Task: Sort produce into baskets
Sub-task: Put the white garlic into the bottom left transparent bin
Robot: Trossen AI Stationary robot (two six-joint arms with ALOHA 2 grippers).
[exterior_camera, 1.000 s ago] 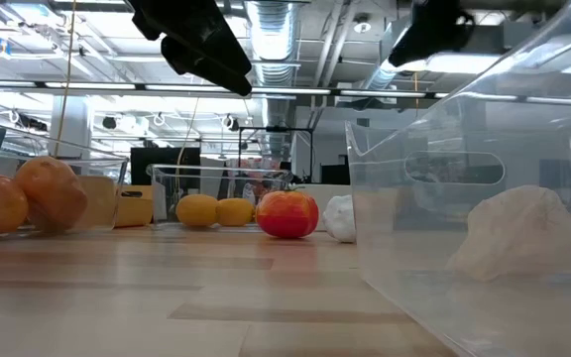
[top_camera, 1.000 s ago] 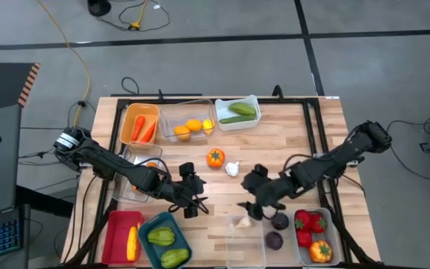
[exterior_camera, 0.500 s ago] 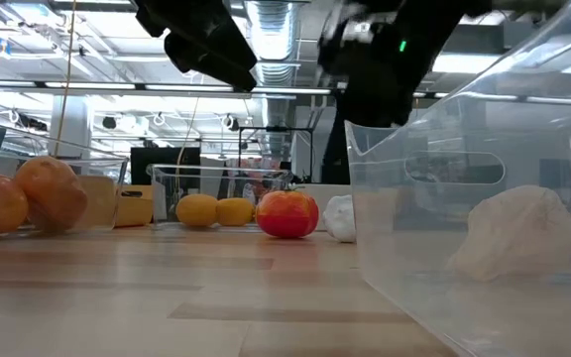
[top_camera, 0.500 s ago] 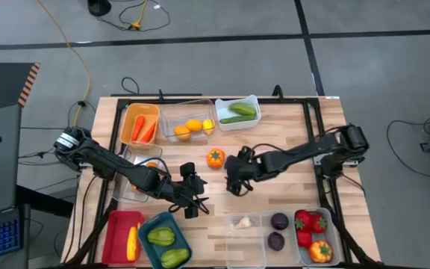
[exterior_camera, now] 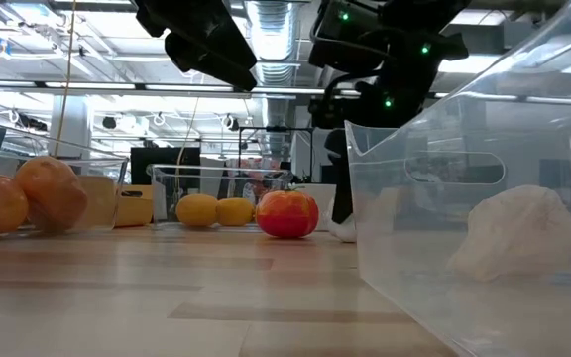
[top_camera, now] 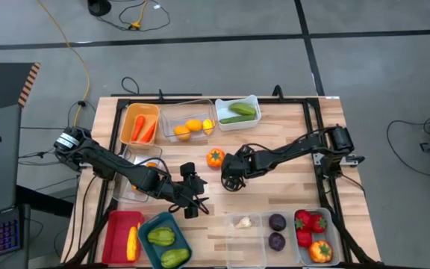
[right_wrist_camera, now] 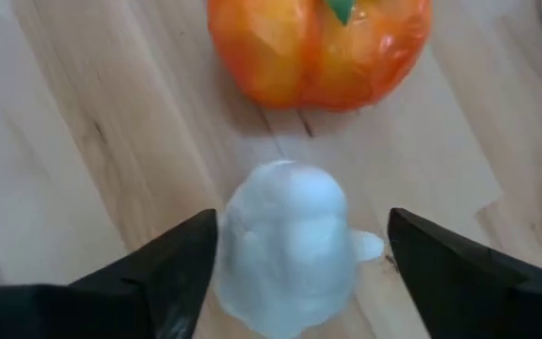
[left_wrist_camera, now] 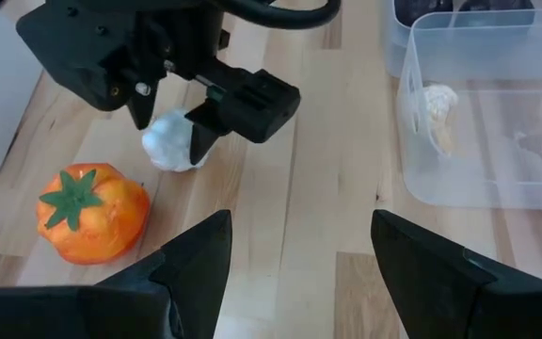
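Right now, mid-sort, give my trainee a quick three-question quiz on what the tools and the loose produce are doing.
1. True or false: the right tool is open, with the white garlic between its fingers.
2. Which piece lies loose on the table beside that garlic?
A. a carrot
B. the orange tomato
C. a cucumber
3. Fill in: the clear basket at the table's near edge already holds one ____.

Key:
1. True. The garlic sits on the wood, not lifted.
2. B.
3. Garlic. The left tool waits open, holding nothing.
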